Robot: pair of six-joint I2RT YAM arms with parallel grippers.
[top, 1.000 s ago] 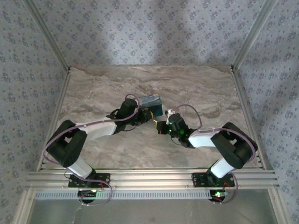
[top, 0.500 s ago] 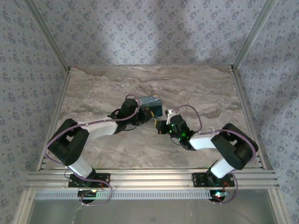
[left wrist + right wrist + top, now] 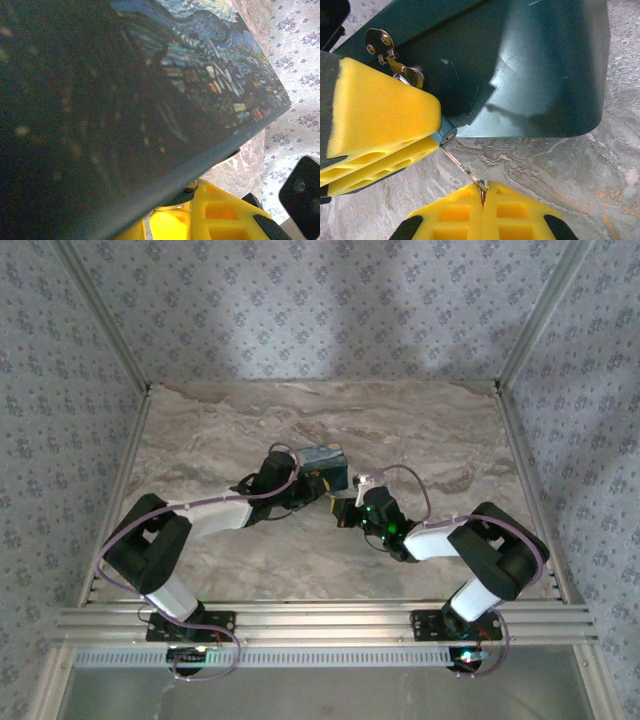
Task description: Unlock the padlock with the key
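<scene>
We saw the R pincer (image 3: pixel 482 192) clenched on the key (image 3: pixel 462 169), its tip meeting the padlock (image 3: pixel 448 136) — gripped by the L pincer (image 3: pixel 437 133), right beside the Starry Night box (image 3: pixel 535 65).

grey marbled tabletop (image 3: pixel 220 430), floral-patterned walls (image 3: pixel 320 310), aluminium rails (image 3: pixel 320 620)

We see the box (image 3: pixel 540 65) w/ a smooth, semi-gloss teal skin and fine scratches; its printed face (image 3: pixel 210 65) has a slight sheen. Key (image 3: pixel 462 169): thin bright metal. Padlock (image 3: pixel 448 136): bluish, shiny metal end. Hasp (image 3: pixel 382 42): brassy metal. Left gripper pads (image 3: pixel 380 115) & right gripper pads (image 3: pixel 455 215): matt yellow, grainy; plastic or foam, we can't tell. Table (image 3: pixel 560 170): smooth marble-look top.
</scene>
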